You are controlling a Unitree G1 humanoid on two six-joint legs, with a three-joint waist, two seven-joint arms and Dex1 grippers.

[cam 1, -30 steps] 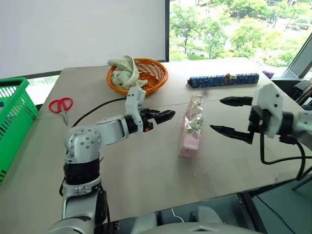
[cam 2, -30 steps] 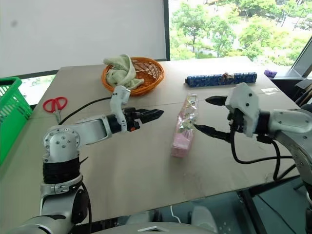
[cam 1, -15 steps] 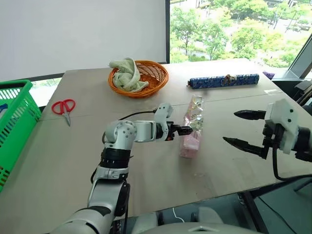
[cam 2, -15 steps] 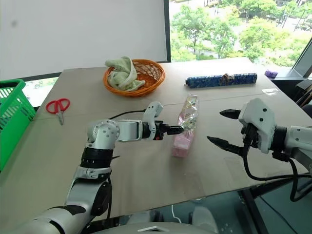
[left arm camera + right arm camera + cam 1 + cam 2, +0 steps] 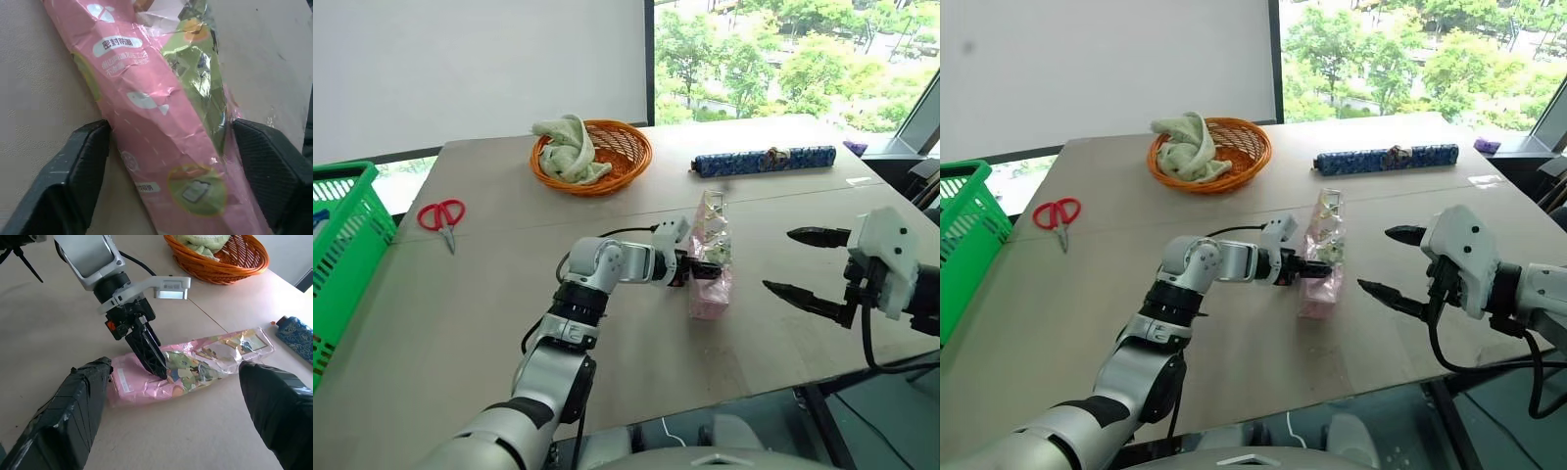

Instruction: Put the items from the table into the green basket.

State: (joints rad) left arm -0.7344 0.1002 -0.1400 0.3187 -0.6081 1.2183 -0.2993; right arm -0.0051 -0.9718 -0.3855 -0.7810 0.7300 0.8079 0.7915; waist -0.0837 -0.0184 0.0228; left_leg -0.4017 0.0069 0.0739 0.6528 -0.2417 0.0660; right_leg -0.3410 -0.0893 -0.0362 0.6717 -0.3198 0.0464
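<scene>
One long, crinkly pink-and-silver foil packet (image 5: 711, 266) lies on our bench (image 5: 489, 294). Our left claw (image 5: 708, 271) straddles its middle, not visibly clenched; it looks light, slippery, crushable.

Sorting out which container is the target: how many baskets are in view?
2. The green basket sits at the table's left edge, partly cut off; the round orange wicker basket, holding a cloth, stands at the far side.
</scene>
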